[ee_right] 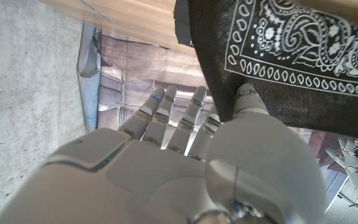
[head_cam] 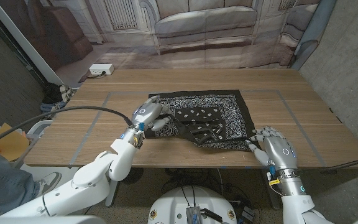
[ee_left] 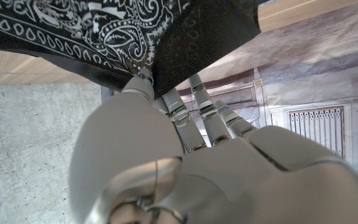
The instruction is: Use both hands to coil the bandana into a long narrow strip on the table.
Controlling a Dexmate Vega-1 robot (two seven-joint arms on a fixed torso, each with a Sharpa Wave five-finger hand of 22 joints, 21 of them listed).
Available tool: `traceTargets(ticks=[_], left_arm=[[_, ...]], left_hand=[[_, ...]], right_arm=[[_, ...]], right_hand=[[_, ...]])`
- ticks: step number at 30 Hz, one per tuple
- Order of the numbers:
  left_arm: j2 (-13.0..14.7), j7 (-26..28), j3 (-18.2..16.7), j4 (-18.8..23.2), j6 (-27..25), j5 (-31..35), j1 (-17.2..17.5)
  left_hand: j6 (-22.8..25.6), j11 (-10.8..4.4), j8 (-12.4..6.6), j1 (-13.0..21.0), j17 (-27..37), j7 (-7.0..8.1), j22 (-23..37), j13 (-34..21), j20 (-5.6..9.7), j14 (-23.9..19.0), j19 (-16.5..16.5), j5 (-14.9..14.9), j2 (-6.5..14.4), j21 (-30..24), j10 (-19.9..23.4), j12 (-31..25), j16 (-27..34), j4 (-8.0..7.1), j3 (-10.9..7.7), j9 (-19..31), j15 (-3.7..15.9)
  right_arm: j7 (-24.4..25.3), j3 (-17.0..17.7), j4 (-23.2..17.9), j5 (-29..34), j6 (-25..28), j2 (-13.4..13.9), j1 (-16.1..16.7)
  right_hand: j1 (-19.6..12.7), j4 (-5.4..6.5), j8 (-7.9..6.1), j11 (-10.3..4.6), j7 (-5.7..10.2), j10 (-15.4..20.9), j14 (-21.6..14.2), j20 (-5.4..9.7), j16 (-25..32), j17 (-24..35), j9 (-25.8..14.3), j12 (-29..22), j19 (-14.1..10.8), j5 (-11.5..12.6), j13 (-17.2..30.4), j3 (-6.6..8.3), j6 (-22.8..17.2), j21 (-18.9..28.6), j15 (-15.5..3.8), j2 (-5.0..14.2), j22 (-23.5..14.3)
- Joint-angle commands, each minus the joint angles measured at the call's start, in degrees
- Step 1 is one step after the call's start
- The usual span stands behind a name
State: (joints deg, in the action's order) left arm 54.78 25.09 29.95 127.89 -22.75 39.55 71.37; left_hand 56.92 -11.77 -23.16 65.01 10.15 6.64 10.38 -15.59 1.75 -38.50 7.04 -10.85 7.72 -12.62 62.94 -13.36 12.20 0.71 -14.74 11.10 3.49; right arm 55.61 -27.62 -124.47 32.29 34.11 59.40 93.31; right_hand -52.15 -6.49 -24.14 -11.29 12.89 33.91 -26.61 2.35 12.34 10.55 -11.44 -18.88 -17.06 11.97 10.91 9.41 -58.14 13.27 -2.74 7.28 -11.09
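Black paisley bandana [head_cam: 213,112], no legible writing, on tabletop [head_cam: 104,134]; left hand [head_cam: 146,115] fingers grip its edge, right hand [head_cam: 275,148] fingers touch its corner.

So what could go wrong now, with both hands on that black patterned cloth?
The left hand grips the black paisley bandana at its left corner, while the right hand touches only the near right corner, so the roll could come out crooked. That near right corner also lies close to the wooden table edge, so a tug might drag cloth over it.
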Motion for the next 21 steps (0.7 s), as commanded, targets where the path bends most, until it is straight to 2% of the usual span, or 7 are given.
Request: traceTargets(ticks=[1, 14, 18, 21], left_arm=[[-1.70, 1.22, 0.31, -0.62, -3.04, 2.58, -2.30], [-3.80, -3.80, 3.58, -0.86, -8.09, 6.01, -6.25], [-4.87, -5.96, 5.10, -1.59, -9.93, 8.08, -8.52], [-6.19, -7.16, 6.57, -3.59, -10.56, 9.85, -11.17]], left_hand=[[2.63, 0.05, -0.57, 0.33, -0.06, -1.96, 0.05, -0.27, 0.71, -0.61, 0.31, -0.07, -0.43, 0.20, 0.34, -0.29, -0.02, -0.01, -0.53, 0.03, 6.76], [3.10, 0.39, -0.56, -0.05, -0.09, -1.91, 0.02, -0.49, 0.93, -0.62, 0.56, 0.13, -0.98, 0.30, 0.45, 0.08, -0.49, -0.12, -0.61, -0.08, 6.70], [2.92, 0.57, -0.34, -0.29, -0.08, -2.07, 0.02, -0.32, 0.79, -0.36, 0.51, 0.21, -1.06, 0.39, 0.12, 0.49, -0.72, -0.25, -0.64, -0.14, 6.34], [2.92, 0.72, -0.23, -0.79, -0.04, -1.97, 0.03, -0.10, 0.42, -0.14, 0.39, 0.30, -1.15, 0.46, -0.01, 0.76, -0.84, -0.57, -0.51, -0.19, 6.38]], right_arm=[[-4.45, 3.92, -1.22, -2.58, -2.91, 4.04, -2.97], [-14.84, 4.62, 1.52, -6.22, -8.24, 6.20, -11.05], [-21.75, 4.15, 1.54, -8.15, -6.88, 6.44, -14.59], [-26.80, 4.07, 3.03, -11.77, -8.30, 5.79, -18.13]], right_hand=[[-0.47, -0.39, -0.02, -0.03, -0.01, 0.95, -0.51, 3.27, 0.23, 0.05, -0.18, -0.27, -0.38, -0.19, -0.04, 0.29, -0.65, 0.27, -5.72, 0.29, -0.12], [-1.06, -0.79, -0.02, 0.37, -0.04, 1.35, -0.91, 2.62, -0.04, -0.02, -0.13, -0.18, 0.11, -0.28, -0.07, 0.64, -1.24, 0.02, -5.20, 0.32, -0.11], [-1.10, -0.83, 0.04, 0.46, -0.04, 1.46, -0.99, 2.42, -0.12, 0.00, -0.11, -0.14, 0.35, -0.34, -0.08, 0.71, -1.28, -0.10, -4.99, 0.32, -0.10], [-0.98, -0.73, 0.21, 0.77, -0.04, 1.19, -0.99, 2.15, -0.21, 0.05, -0.09, 0.06, 0.59, -0.43, -0.08, 0.75, -1.08, -0.20, -4.61, 0.42, -0.10]])
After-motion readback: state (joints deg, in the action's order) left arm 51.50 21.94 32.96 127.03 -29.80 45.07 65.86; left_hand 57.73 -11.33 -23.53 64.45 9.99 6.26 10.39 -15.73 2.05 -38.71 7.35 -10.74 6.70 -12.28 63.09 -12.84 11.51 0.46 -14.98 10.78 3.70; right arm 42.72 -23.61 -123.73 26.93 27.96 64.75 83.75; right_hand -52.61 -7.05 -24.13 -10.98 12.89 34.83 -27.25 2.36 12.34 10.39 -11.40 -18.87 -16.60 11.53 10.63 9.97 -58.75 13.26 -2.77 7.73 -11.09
